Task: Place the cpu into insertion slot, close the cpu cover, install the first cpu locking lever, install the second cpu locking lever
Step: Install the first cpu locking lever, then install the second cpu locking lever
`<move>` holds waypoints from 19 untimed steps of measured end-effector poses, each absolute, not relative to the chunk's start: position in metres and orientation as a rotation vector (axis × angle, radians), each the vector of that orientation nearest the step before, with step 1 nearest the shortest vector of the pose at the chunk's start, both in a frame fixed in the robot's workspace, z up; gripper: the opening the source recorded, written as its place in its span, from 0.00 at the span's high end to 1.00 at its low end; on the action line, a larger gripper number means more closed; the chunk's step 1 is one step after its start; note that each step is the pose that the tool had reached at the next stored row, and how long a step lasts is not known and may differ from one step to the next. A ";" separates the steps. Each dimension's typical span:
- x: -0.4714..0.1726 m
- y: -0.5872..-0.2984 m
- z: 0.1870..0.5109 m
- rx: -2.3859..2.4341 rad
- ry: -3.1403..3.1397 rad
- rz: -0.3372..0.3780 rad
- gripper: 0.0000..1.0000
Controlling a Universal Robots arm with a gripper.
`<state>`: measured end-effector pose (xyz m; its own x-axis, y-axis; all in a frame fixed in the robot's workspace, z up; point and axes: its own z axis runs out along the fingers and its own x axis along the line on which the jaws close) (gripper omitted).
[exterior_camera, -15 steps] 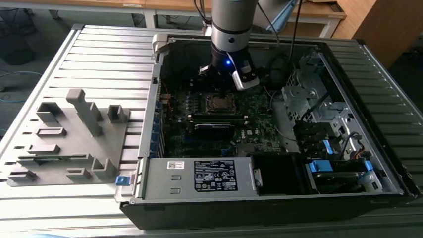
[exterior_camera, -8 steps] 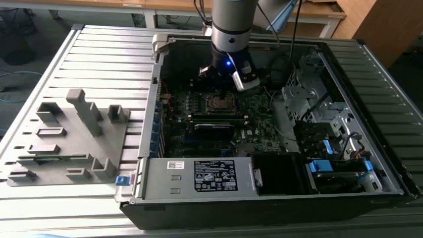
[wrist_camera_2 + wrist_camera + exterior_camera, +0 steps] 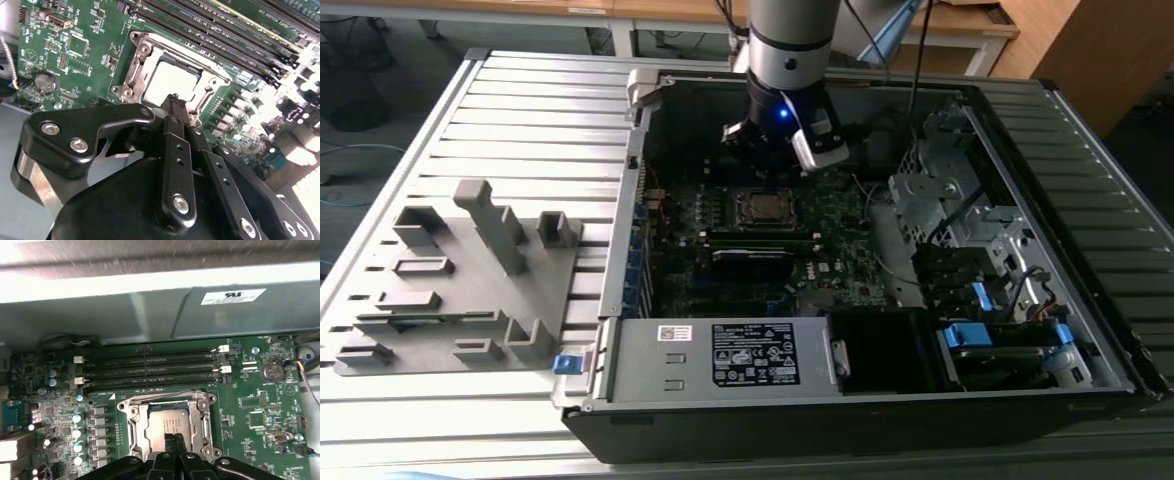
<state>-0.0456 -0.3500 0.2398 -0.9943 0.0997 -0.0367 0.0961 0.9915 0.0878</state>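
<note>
The tool (image 3: 175,100) hangs just above the cpu (image 3: 172,80), fingertips pressed together, holding nothing. The cpu lies in its socket with the cpu cover (image 3: 170,405) closed around it. The tool's black body hides the socket's near edge. Memory slots (image 3: 150,367) run beside the socket.

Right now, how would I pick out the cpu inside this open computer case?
Start at the green motherboard in the open case. Beside the long black memory slots sits a silvery square frame, the cpu cover. The cpu is the flat, dull silver square within it, just beyond the gripper, the only plain metal plate among the components.
</note>
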 end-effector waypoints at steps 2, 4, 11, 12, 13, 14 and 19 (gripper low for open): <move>-0.046 -0.350 0.241 0.152 3.094 0.134 0.89; -0.046 -0.350 0.241 0.152 3.094 0.134 0.89; -0.046 -0.350 0.245 0.152 3.094 0.133 0.89; -0.046 -0.350 0.245 0.152 3.094 0.134 0.89; -0.046 -0.350 0.246 0.152 3.094 0.133 0.89; -0.046 -0.350 0.246 0.152 3.094 0.134 0.89; -0.046 -0.350 0.246 0.152 3.094 0.134 0.89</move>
<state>-0.0456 -0.3500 0.2465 -0.9943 0.0997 -0.0368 0.0961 0.9915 0.0880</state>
